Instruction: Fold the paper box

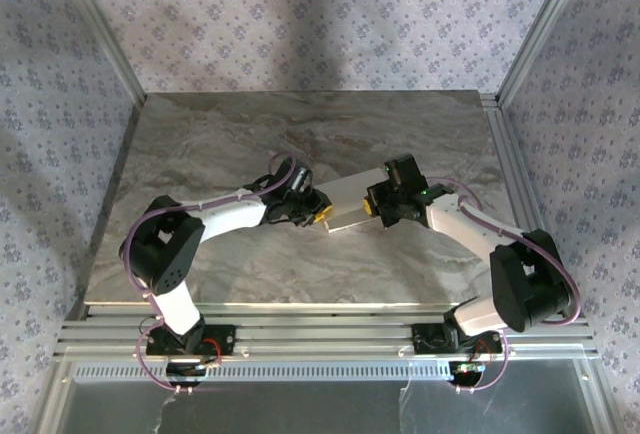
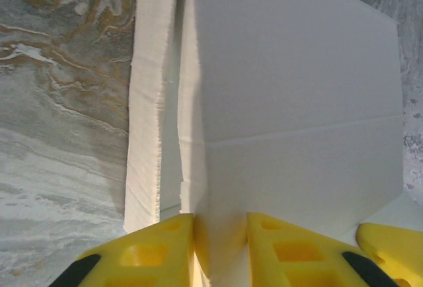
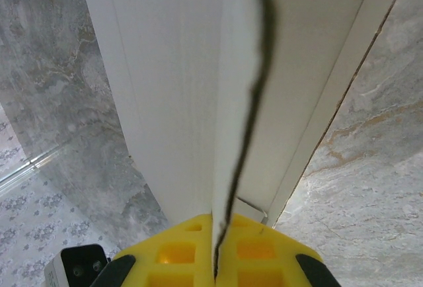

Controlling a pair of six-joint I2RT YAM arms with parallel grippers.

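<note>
The paper box (image 1: 345,204) is a white cardboard piece lying in the middle of the marble table, between both arms. My left gripper (image 1: 322,215) is at the box's left end. In the left wrist view its yellow fingers (image 2: 165,247) sit on either side of a bent fold of the white panel (image 2: 297,88). My right gripper (image 1: 373,208) is at the box's right end. In the right wrist view the jaws (image 3: 217,227) are shut on a thin upright edge of the box (image 3: 165,69). A yellow fingertip of the right gripper (image 2: 393,247) shows at the lower right of the left wrist view.
The grey marble table (image 1: 250,144) stretches around the box on all sides. Patterned walls close the back and both sides. Aluminium rails (image 1: 505,154) run along the right edge, and a slotted rail (image 1: 320,339) lies along the near edge by the arm bases.
</note>
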